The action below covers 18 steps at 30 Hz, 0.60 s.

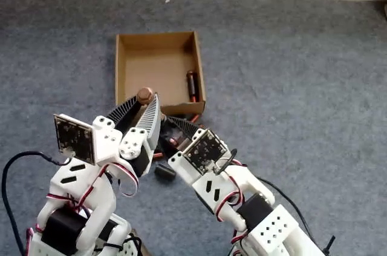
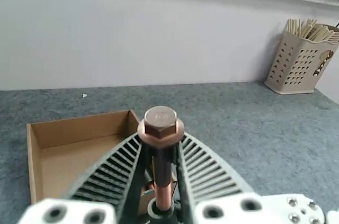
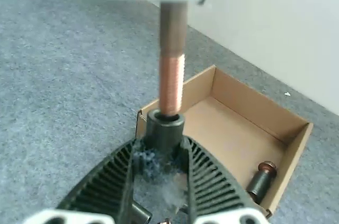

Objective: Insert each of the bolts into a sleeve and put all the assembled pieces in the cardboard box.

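Note:
My left gripper (image 1: 147,103) (image 2: 160,142) is shut on a copper bolt (image 2: 160,124) with a hex head, held upright near the front wall of the cardboard box (image 1: 158,62). My right gripper (image 1: 176,139) (image 3: 162,149) is below it, shut on a dark sleeve (image 3: 165,128). The bolt's threaded end (image 3: 171,83) sits in the sleeve's mouth. An assembled piece (image 1: 191,85) (image 3: 261,179) lies inside the box by its right wall. A loose black sleeve (image 1: 164,172) lies on the carpet between the arms.
Grey carpet (image 1: 302,74) covers the table, with open room to the right and left of the box. A small copper piece (image 1: 195,117) lies by the box's front corner. A beige holder of sticks (image 2: 302,57) stands far off by the wall.

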Available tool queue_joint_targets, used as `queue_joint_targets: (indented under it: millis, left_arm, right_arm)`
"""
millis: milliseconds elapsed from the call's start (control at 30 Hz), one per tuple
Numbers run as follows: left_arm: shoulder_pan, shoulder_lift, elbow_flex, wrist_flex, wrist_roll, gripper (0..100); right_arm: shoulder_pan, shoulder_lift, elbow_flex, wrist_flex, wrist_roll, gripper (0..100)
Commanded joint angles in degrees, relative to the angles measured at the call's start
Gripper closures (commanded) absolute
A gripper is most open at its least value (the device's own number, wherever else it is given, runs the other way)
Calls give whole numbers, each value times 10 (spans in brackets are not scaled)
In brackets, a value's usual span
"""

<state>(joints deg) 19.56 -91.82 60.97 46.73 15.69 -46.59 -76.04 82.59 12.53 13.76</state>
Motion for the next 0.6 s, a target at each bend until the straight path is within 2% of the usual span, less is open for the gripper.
queue_joint_targets:
  millis: [0, 300, 467, 567]
  left_arm:
    - [7, -7, -23, 16, -28, 993]
    - [3, -7, 11, 20, -30, 993]
    - [3, -7, 14, 22, -30, 992]
    - [3, -7, 15, 23, -30, 941]
  right_arm:
    - [10, -17, -9, -16, 7, 995]
    - [8, -138, -3, -10, 7, 995]
    - [8, -154, -3, 14, 7, 995]
    - [8, -154, -3, 14, 5, 995]
